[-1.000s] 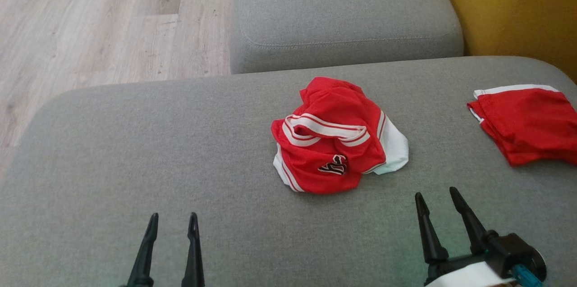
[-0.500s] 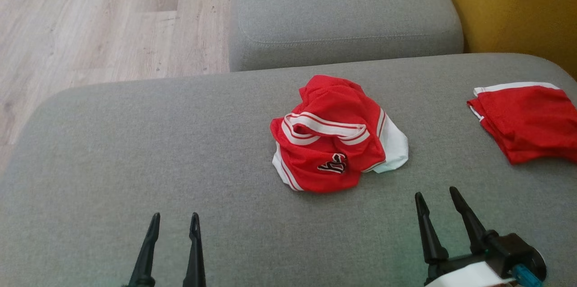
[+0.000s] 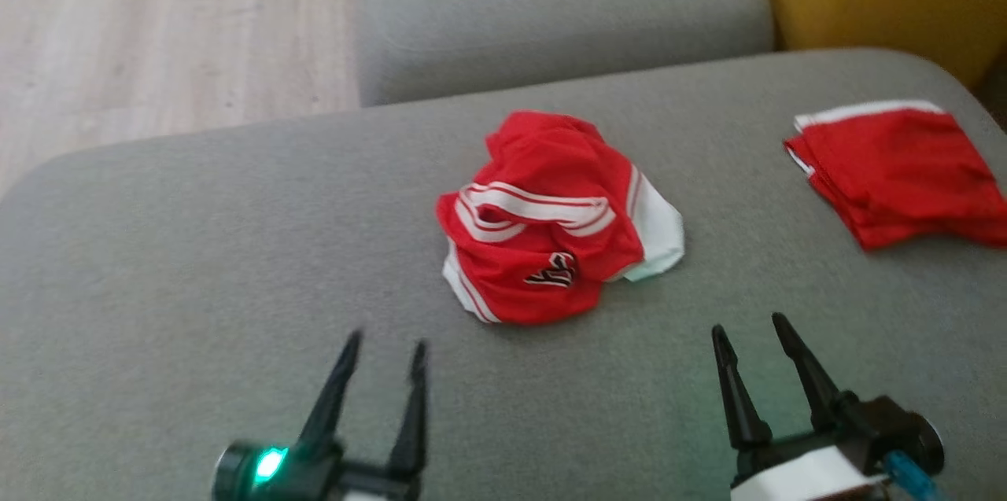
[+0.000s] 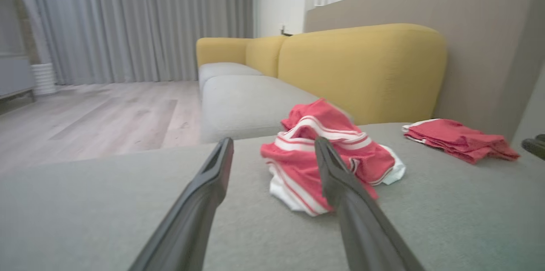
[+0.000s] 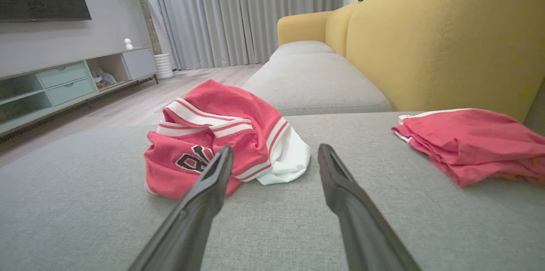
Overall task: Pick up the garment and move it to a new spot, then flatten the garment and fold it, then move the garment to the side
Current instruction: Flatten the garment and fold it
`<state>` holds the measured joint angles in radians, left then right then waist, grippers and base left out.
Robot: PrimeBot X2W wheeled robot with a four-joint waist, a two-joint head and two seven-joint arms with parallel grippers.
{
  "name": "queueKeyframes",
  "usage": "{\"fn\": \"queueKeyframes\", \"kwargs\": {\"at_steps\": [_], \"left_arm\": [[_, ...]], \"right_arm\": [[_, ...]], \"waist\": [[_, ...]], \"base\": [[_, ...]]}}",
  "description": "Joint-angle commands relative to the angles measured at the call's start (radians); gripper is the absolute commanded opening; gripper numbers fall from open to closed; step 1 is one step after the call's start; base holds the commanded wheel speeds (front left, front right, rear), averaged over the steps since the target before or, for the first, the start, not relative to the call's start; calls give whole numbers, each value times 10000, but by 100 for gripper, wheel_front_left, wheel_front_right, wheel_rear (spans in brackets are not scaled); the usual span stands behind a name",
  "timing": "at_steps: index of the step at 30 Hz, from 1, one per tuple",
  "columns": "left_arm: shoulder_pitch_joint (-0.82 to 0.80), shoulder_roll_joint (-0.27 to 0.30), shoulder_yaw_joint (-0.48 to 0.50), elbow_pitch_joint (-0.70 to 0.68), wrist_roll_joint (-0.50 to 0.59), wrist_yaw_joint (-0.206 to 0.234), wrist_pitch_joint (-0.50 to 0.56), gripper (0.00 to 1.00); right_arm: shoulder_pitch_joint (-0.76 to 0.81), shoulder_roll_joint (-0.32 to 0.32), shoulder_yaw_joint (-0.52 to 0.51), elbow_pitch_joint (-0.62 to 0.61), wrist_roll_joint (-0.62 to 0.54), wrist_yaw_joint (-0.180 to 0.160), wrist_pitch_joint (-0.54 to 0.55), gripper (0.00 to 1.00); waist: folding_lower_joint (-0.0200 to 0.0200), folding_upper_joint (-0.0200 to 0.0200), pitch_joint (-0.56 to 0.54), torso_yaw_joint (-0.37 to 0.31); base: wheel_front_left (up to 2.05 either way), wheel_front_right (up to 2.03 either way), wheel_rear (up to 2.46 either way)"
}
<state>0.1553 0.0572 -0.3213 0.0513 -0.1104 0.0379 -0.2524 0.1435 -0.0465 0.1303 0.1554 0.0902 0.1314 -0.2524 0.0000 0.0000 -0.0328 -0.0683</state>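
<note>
While left fingers point(image 3: 330, 395), right fingers point(image 3: 735, 395) spread, garment point(image 3: 543, 226) centred on cushion point(image 3: 197, 249), folded cloth point(image 3: 897, 171) near right edge.

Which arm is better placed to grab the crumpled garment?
Likely left. The left gripper is open and nearer the crumpled garment, pointing toward its near edge; the right gripper, also open, sits farther off.

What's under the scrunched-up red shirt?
The shirt lies on the grey cushion, which shows all around it. A white part pokes out at one side. Anything right beneath the heap is covered.
</note>
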Motion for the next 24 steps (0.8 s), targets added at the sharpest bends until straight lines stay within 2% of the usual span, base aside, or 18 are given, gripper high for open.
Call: {"fn": "queueKeyframes", "kwargs": {"at_steps": [1, 11, 17, 21, 24], "left_arm": [[-782, -70, 170, -240, 113, -38, -93, 100], [-4334, -70, -1871, 2453, 324, -594, -72, 100], [-6510, -70, -2832, 4350, 195, -750, 619, 100], [-7328, -70, -3081, 5126, 173, -670, 876, 100], [-7741, -67, -3098, 5568, 264, -378, 865, 100]], "right_arm": [[-607, -37, 264, -393, -99, -7, -93, 100], [-1351, -37, 540, -801, -160, -7, -93, 100], [-1803, -37, 665, -911, -15, -7, -93, 100], [-1985, -37, 732, -919, 91, -7, -93, 100], [-2084, -37, 735, -912, 170, -7, -93, 100]], "waist": [[0, 0, 301, -319], [0, 0, 1735, -1572], [0, 0, 2577, -2174], [0, 0, 2905, -2429], [0, 0, 3018, -2582]], "base": [[0, 0, 0], [0, 0, 0], [0, 0, 0], [0, 0, 0], [0, 0, 0]]}}
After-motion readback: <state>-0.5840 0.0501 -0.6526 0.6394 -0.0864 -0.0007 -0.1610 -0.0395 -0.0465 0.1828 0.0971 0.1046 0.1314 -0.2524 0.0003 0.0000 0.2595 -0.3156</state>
